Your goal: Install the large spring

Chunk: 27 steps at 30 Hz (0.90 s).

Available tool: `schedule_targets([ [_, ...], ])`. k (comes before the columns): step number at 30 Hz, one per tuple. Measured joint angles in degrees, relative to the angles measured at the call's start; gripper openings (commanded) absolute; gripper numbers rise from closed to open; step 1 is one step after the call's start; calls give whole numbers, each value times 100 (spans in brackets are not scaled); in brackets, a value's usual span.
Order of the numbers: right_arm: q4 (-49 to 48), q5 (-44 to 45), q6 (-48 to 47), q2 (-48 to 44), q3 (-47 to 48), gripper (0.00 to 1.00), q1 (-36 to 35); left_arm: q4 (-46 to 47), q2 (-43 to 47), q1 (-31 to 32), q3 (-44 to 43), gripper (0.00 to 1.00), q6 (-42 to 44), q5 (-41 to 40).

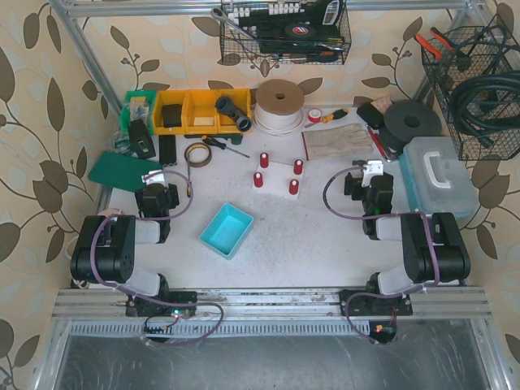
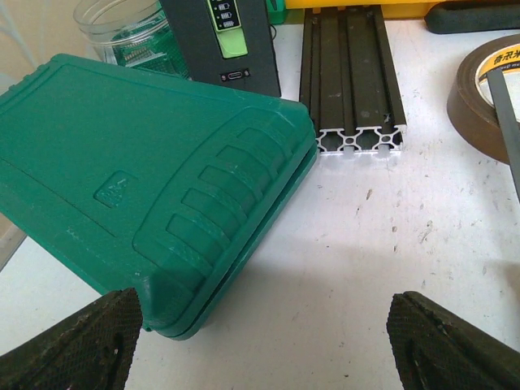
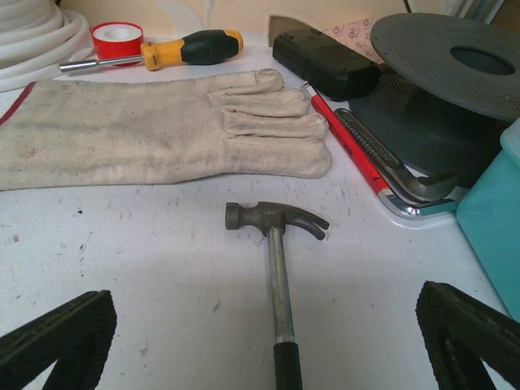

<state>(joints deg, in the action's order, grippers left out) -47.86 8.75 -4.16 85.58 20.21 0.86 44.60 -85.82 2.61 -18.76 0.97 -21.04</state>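
Note:
No spring shows in any view. Several red posts (image 1: 277, 171) stand on one white board at mid-table. A light blue tray (image 1: 227, 230) lies in front of them; I cannot tell whether it holds anything. My left gripper (image 1: 159, 175) is open and empty at the table's left, its jaws wide apart in the left wrist view (image 2: 264, 349), beside the corner of a green case (image 2: 154, 187). My right gripper (image 1: 370, 171) is open and empty at the right; in the right wrist view (image 3: 268, 345) its jaws straddle a hammer (image 3: 278, 244) lying on the table.
A work glove (image 3: 154, 130), screwdriver (image 3: 175, 50), red tape roll (image 3: 117, 36), black disc (image 3: 439, 73) and a teal box (image 1: 439, 172) lie near the right arm. A black aluminium rail (image 2: 349, 77), brown tape roll (image 2: 483, 89) and yellow bins (image 1: 201, 110) are near the left.

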Motion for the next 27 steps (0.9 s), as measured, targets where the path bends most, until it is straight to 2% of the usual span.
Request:
schedule_targets([
  [27, 4, 22, -107, 0, 2, 100, -85, -37, 0, 0, -9, 85, 0, -50],
])
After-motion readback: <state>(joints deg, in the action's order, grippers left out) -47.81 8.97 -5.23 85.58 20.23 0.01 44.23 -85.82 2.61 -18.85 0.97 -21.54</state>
